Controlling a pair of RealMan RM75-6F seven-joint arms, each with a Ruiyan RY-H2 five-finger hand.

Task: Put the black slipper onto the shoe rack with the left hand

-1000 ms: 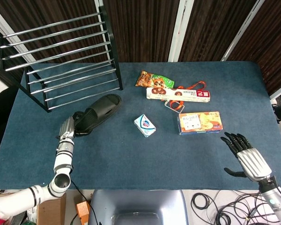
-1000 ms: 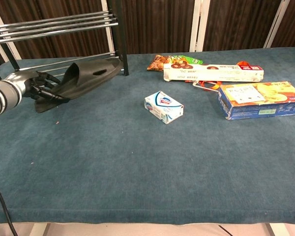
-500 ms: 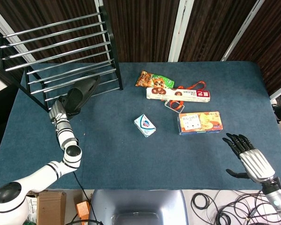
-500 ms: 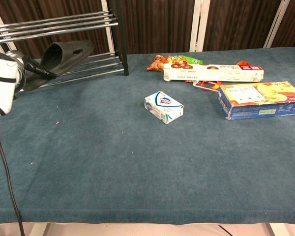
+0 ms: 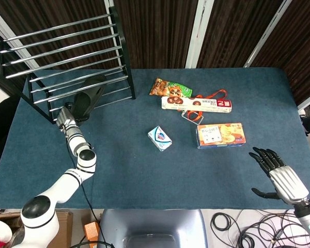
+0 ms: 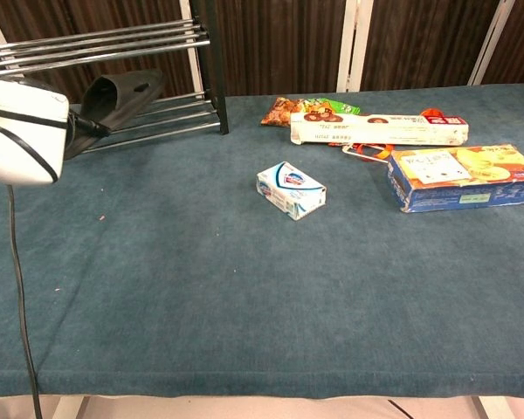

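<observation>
The black slipper (image 5: 89,97) lies tilted over the lower bars of the metal shoe rack (image 5: 67,51), toe pointing toward the back. My left hand (image 5: 66,119) grips its heel end at the rack's front edge. In the chest view the slipper (image 6: 122,91) sits between the shelves of the rack (image 6: 96,42), and my white forearm (image 6: 22,131) hides most of the hand; only dark fingertips (image 6: 89,126) show at the heel. I cannot tell whether the slipper's weight rests on the bars. My right hand (image 5: 278,175) hovers at the table's near right corner, fingers spread, holding nothing.
A small white-and-blue packet (image 5: 159,138) lies mid-table. Behind it are a snack bag (image 5: 168,88), a long biscuit box (image 5: 196,104) over an orange strap, and a blue-and-orange box (image 5: 220,135). The rack's black frame post (image 5: 123,51) stands at its right end.
My left hand lifted the slipper off the table and carried it back and left onto the rack's lower bars. My right hand slid slightly toward the near edge.
</observation>
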